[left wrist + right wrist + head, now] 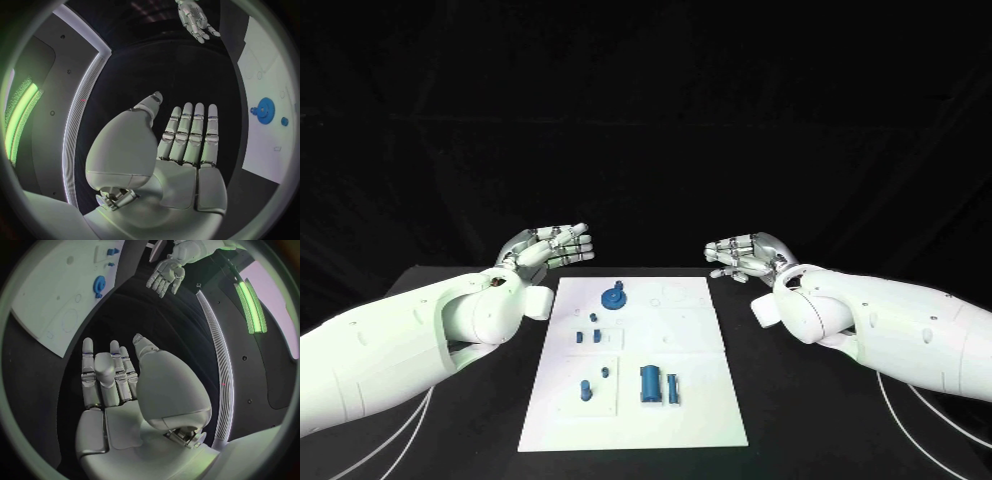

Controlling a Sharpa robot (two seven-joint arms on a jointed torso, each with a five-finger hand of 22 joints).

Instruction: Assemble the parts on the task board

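The task board (640,365) is seen in the head view lying along the middle of the black table (473,440), with blue parts scattered on it: a gear (615,296) near the far edge, small pegs (593,318) and (578,337) down the left side, and a cylinder (649,382) with a thinner pin (674,388) beside it towards the near end, plus a small piece (586,390) to their left. That near cluster is shown by the head view alone; in the wrist views the gear end of the board is what is caught.

From the left wrist view, the gear (265,108) is seen on the board (269,75), well apart from the outstretched fingers (187,130), and the right hand (197,19) is picked out across the table. From the right wrist view, the gear (99,285) and two small pegs (112,251) are shown on the board (56,295), with the left hand (165,275) opposite.

The left hand (553,246) is held above the table just off the board's far left corner, released, fingers straight and apart, nothing grasped. The right hand (750,255) is held off the far right corner, likewise released, fingers slightly bent, empty. Both hands' fingers are pointed inward towards each other, the gear lying between and nearer than them.
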